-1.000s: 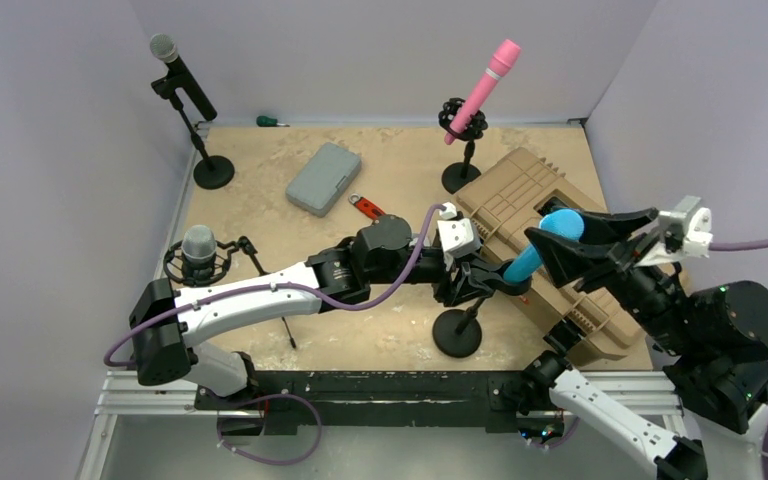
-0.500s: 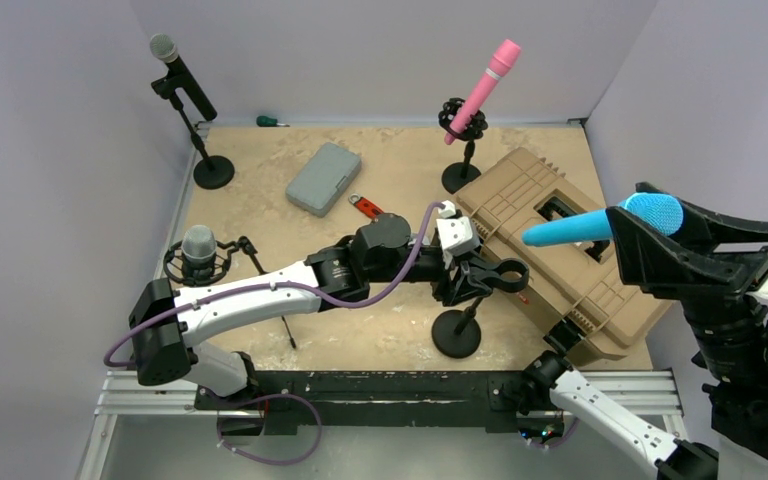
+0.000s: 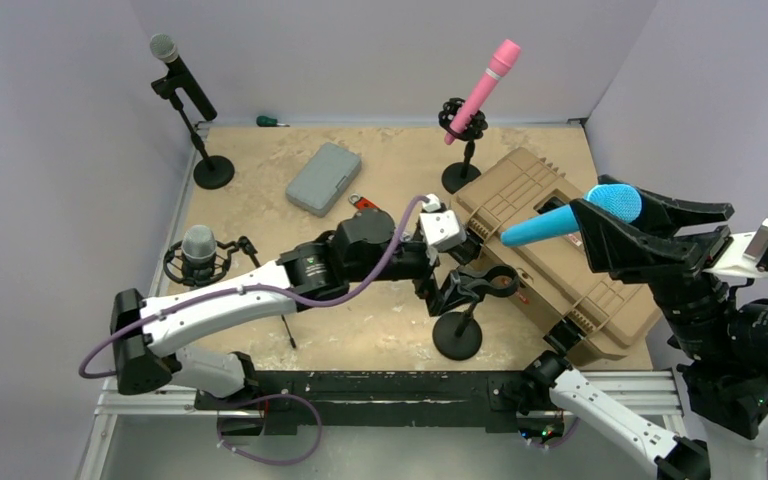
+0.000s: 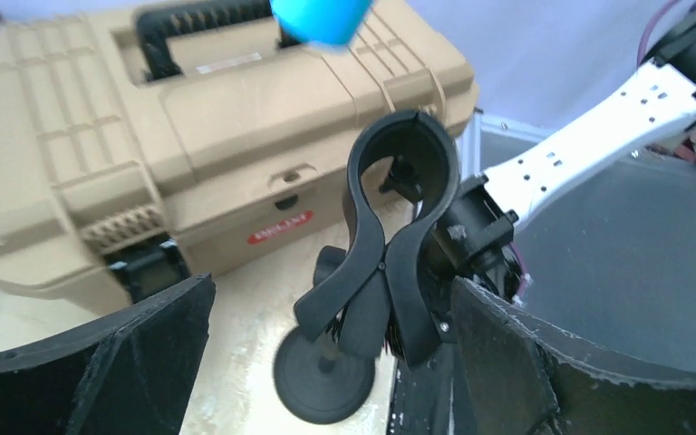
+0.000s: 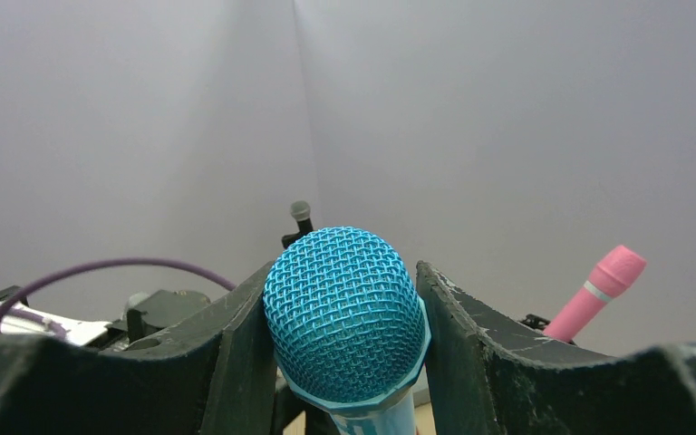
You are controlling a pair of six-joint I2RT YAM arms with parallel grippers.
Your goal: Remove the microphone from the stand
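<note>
The blue microphone (image 3: 560,218) hangs in the air over the toolbox, tail pointing left, free of the stand. My right gripper (image 3: 612,206) is shut on its mesh head (image 5: 344,313), one finger on each side. The black stand (image 3: 460,318) rests on its round base (image 4: 323,381) in front of the toolbox, its spring clip (image 4: 401,181) holding nothing. My left gripper (image 3: 452,280) is open just left of the clip. In the left wrist view the clip's handles (image 4: 362,299) stand between the spread fingers (image 4: 109,358), not touched.
A tan toolbox (image 3: 550,270) lies at the right. A pink microphone (image 3: 482,88) on a stand stands at the back, a black one (image 3: 182,80) at the back left, a silver one (image 3: 198,248) in a shock mount at the left. A grey case (image 3: 323,178) and a red tool (image 3: 365,207) lie mid-table.
My right gripper pulled the blue microphone out of the clip and up to the right, then eased back left. My left gripper opened off the clip and drew back left.
</note>
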